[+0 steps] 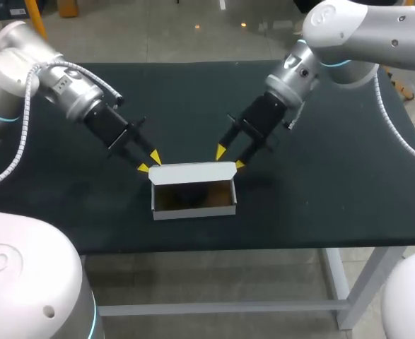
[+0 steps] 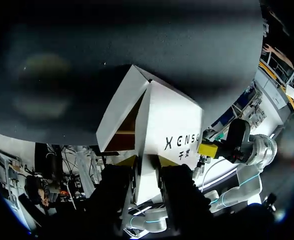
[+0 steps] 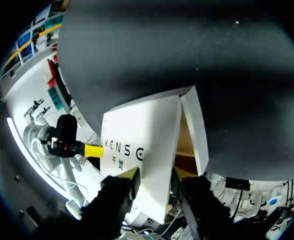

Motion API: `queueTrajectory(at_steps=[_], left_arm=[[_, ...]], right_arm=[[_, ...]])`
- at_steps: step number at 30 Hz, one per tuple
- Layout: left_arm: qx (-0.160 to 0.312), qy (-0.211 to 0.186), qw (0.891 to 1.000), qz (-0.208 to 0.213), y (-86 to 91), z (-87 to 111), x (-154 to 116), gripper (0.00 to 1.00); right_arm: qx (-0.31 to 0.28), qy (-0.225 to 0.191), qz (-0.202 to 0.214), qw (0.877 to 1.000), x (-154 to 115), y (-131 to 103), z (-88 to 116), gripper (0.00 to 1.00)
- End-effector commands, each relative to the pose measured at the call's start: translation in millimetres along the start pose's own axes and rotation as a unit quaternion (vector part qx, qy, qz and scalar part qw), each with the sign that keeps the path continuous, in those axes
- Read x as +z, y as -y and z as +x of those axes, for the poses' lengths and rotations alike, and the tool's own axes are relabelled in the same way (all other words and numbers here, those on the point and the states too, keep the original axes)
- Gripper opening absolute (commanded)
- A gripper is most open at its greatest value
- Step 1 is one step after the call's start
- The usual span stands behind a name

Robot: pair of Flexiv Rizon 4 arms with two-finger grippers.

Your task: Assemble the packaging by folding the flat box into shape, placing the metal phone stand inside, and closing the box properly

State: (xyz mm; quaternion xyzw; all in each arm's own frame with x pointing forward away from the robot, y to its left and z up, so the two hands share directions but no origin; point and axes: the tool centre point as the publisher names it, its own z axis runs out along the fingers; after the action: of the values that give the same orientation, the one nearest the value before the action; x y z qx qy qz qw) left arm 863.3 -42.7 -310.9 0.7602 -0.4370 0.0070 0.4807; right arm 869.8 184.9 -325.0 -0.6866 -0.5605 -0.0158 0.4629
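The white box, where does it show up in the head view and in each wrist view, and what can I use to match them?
Head view: the white box sits mid-table, open, between the left gripper and the right gripper.
Left wrist view: the white box is directly ahead of the left gripper.
Right wrist view: the white box is directly ahead of the right gripper.
Shared landmark: its brown inside, visible in all three.

The box [image 1: 193, 191] sits midway across the table [image 1: 334, 183], near its front. The left gripper [image 1: 149, 161] is at its rear-left corner, the right gripper [image 1: 230, 157] at its rear-right.
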Motion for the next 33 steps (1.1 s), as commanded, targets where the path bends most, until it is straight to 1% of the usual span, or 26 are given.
queueTrajectory(at_steps=[1, 7, 14, 22, 33], left_arm=[[0.000, -0.004, 1.000, 0.002, -0.6, 1.5, 4.7, 0.22], [0.000, -0.004, 1.000, 0.005, -1.3, 1.2, 3.8, 0.21], [-0.001, -0.001, 1.000, 0.007, -1.4, 1.5, 3.6, 0.23], [0.000, -0.002, 1.000, 0.009, -0.3, -0.2, 3.2, 0.21], [-0.002, 0.006, 1.000, 0.016, 2.8, -4.9, 10.6, 0.21]], right_arm=[[0.000, 0.000, 0.003, 1.000, 3.9, -1.0, 5.7, 0.45], [-0.002, 0.000, 0.002, 1.000, 3.6, -0.5, 6.2, 0.45], [-0.003, 0.000, 0.002, 1.000, 3.6, 0.3, 6.2, 0.45], [-0.005, 0.001, 0.001, 1.000, 5.0, 1.4, 4.5, 0.45], [-0.012, 0.007, -0.001, 1.000, 13.0, 2.0, -1.4, 0.45]])
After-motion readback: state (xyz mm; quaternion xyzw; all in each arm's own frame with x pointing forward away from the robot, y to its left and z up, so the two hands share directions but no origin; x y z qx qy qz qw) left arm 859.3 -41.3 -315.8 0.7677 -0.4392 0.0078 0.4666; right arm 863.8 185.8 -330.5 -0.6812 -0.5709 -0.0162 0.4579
